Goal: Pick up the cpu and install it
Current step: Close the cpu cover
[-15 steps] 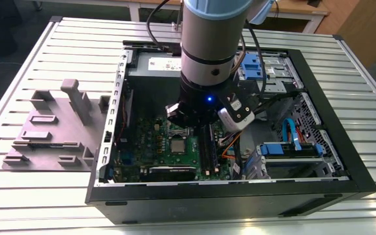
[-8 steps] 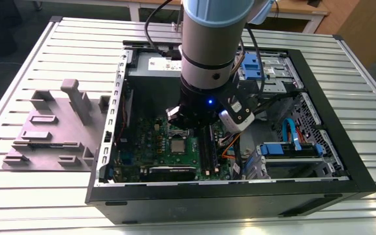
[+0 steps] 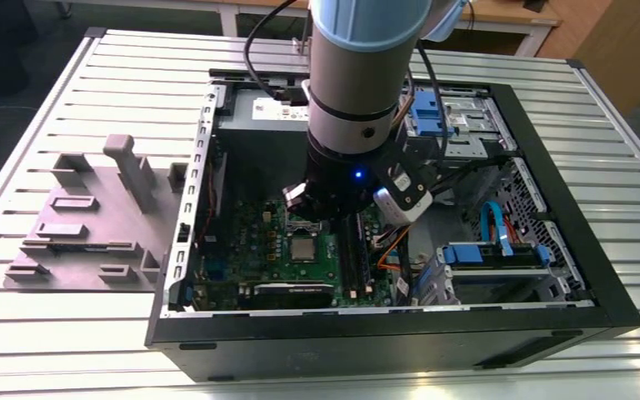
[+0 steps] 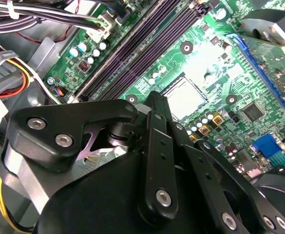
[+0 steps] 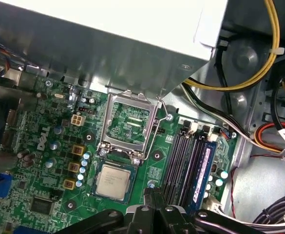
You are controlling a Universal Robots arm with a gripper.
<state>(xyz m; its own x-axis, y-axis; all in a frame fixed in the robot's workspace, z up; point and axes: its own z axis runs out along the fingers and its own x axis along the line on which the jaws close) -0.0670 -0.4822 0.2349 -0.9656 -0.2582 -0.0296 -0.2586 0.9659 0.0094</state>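
cpu (image 5: 114,181): flat silver square with a thin pale edge, lying in a dark square socket on the bumpy green board (image 5: 40,165) | shiny metal frame (image 5: 106,122): tipped open just beside it | black gripper (image 5: 153,196): jaws pressed together, near the cpu but not touching it

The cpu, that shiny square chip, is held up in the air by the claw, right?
No. The cpu is not in the claw. It is a shiny square chip, but it lies flat on the green board, as the first wrist view shows.
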